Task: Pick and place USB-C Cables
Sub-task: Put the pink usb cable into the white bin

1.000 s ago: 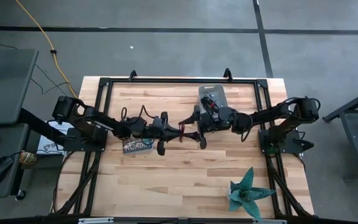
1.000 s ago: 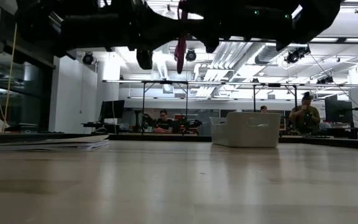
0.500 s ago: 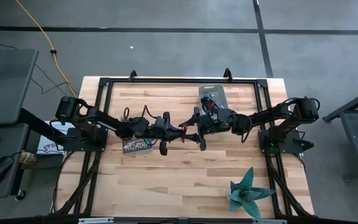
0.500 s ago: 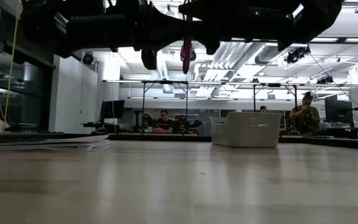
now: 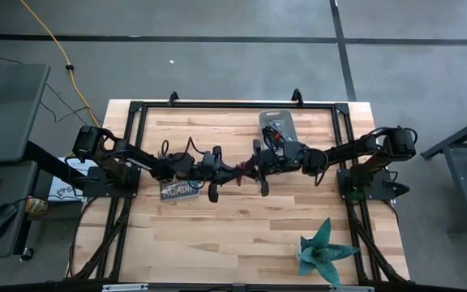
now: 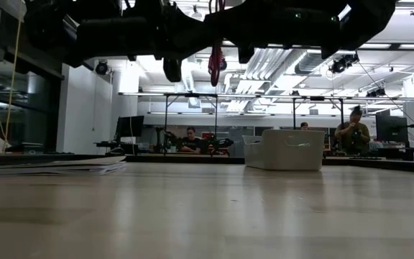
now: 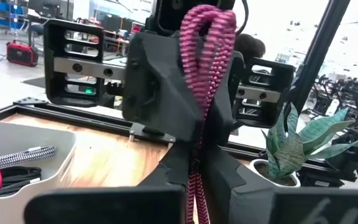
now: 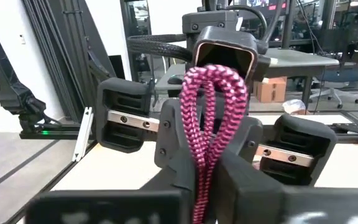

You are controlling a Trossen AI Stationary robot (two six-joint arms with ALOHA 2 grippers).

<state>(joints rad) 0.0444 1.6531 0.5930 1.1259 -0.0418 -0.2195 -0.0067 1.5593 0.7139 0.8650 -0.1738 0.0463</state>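
The maroon-pink cable (image 8: 211, 134), braided and folded into narrow loops, hangs above mid-table, pinched between the left gripper (image 5: 215, 174) and the right gripper (image 5: 259, 172), whose fingers meet tip to tip and both clamp it. Of the wrist views, only the left shows a grey tray (image 7: 61, 152) holding a black cable (image 7: 8, 177) with a red tie; the tray is cut off at the edge. A spiky plant (image 5: 323, 247) stands near the table's corner.

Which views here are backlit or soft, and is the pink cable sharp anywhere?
Low view: arms silhouetted black against bright ceiling lights, the pink cable dim between them. Left wrist view: cable braid crisp, background windows blown out, left gripper fingers blurred at the frame edge. Right wrist view: braid sharp, right gripper near fingers soft. High view: evenly lit, table without glare.
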